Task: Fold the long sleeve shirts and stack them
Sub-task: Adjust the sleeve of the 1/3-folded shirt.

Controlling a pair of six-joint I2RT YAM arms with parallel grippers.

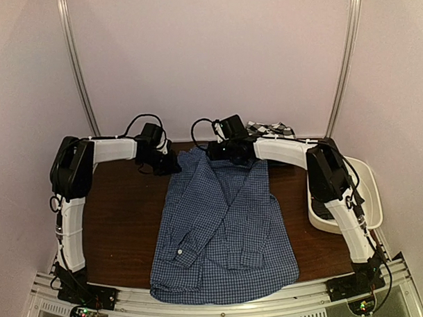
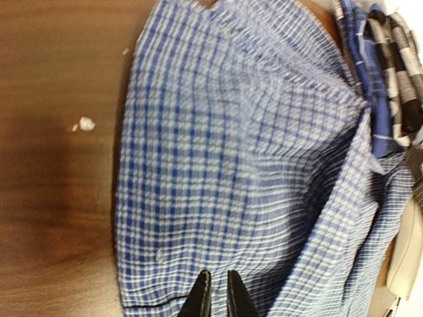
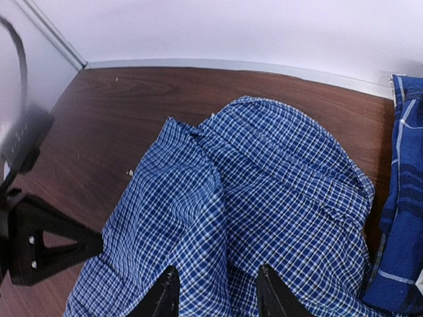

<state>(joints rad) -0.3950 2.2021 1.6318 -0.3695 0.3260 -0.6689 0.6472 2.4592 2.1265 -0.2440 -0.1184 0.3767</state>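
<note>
Blue-and-white check shirt [image 1: 224, 227] lies flat on table [image 1: 123, 217]; right gripper [image 3: 218, 297] at its 12 o'clock, fingers apart; left gripper [image 2: 217, 295] at 11 o'clock, fingers almost together

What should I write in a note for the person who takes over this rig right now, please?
Left gripper: nearly shut at the far left corner of the blue fine-check shirt; whether it pinches cloth is unclear.
Right gripper: open over the shirt's far end, holding nothing.
Things: the blue shirt lies spread in the middle of the table; the black-and-white check shirt and a dark blue cloth lie folded at the far right, near the white tub.
Done: both sleeves laid in over the body.
Left: fold the body, then stack it with the others.
</note>
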